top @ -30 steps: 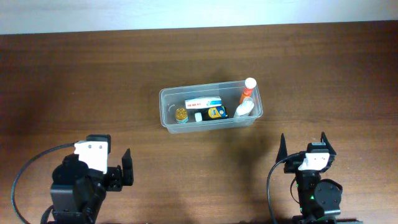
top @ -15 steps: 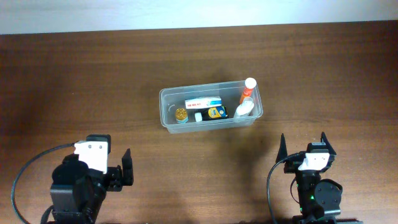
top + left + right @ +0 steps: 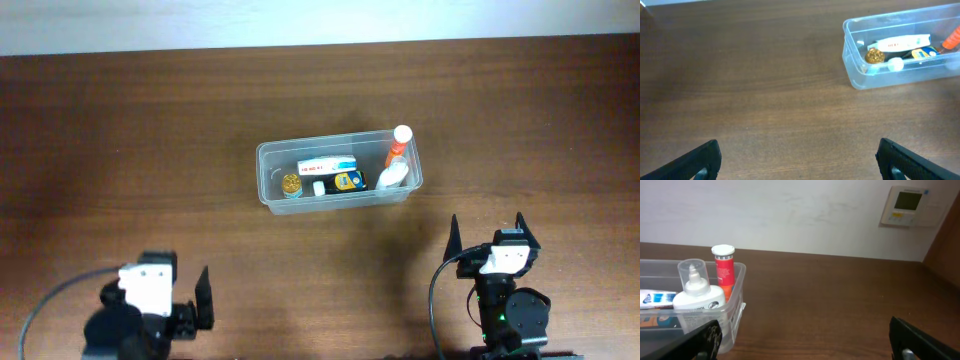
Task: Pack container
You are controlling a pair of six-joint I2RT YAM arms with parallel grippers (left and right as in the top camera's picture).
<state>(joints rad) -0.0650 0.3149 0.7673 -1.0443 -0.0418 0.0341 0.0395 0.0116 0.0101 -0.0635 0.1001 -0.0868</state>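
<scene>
The clear rectangular container (image 3: pixel 270 160) stands at the table's middle, also in the left wrist view (image 3: pixel 900 77) and the right wrist view (image 3: pixel 737 305). Inside it are a gold-lidded jar (image 3: pixel 291 184), a white and blue box (image 3: pixel 335 170), a white bottle (image 3: pixel 392 175) and an orange tube with a white cap (image 3: pixel 400 140). My left gripper (image 3: pixel 160 285) is open and empty at the front left, far from the container. My right gripper (image 3: pixel 488 238) is open and empty at the front right, just below the container's right end.
The brown wooden table ends at a white wall along the back (image 3: pixel 320 30). A thermostat (image 3: pixel 907 205) hangs on that wall. Black cables loop beside each arm base at the front edge.
My left arm has drawn back toward the table's front edge, its jaws still open. The right arm and the container have not moved.
</scene>
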